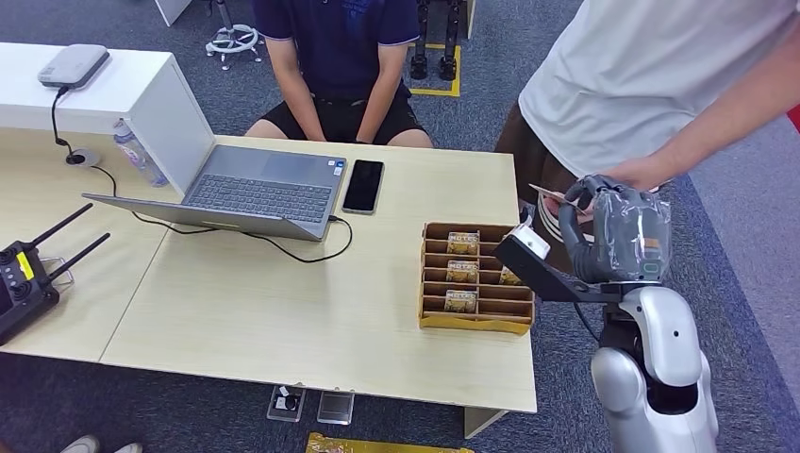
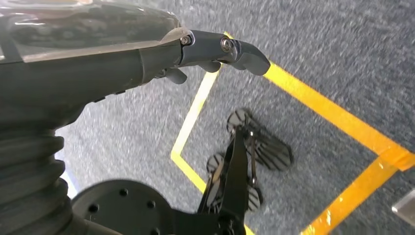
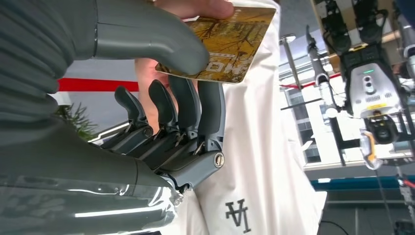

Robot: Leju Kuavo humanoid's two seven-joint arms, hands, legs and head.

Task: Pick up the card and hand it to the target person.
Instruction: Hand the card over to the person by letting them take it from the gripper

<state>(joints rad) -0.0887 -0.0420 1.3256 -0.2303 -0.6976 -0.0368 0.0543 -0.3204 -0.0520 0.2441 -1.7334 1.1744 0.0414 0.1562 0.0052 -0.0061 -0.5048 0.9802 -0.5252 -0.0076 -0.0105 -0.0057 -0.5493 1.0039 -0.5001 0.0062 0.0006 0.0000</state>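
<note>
The light wooden surface [image 1: 311, 311] is seen spread across the head view, with dark carpet exposed beyond its right edge and its near edge. A wide bare stretch of the surface is left open between the laptop [image 1: 255, 193] and the card tray [image 1: 476, 278], which is set close to the right edge. Relative to the tray, the laptop is placed well to the left and further back, and a black phone [image 1: 363, 185] is laid just beside the laptop, between it and the tray. A seated person [image 1: 340, 66] is found behind the far edge; a standing person in a white shirt [image 1: 641, 75] is positioned off the right edge, beyond the tray.

The right hand [image 1: 613, 231] is held raised just right of the tray, past the surface's edge. In the right wrist view the card [image 3: 225, 41] is seen pinched between the thick grey thumb and the dark fingers [image 3: 208, 105], which are closed against its underside. The card's far edge is touched by the standing person's hand [image 1: 641, 175].

The left hand [image 2: 122, 58] is shown over grey carpet marked with yellow tape [image 2: 337, 122]; nothing is held in it, though how far its fingers are curled cannot be told.
</note>
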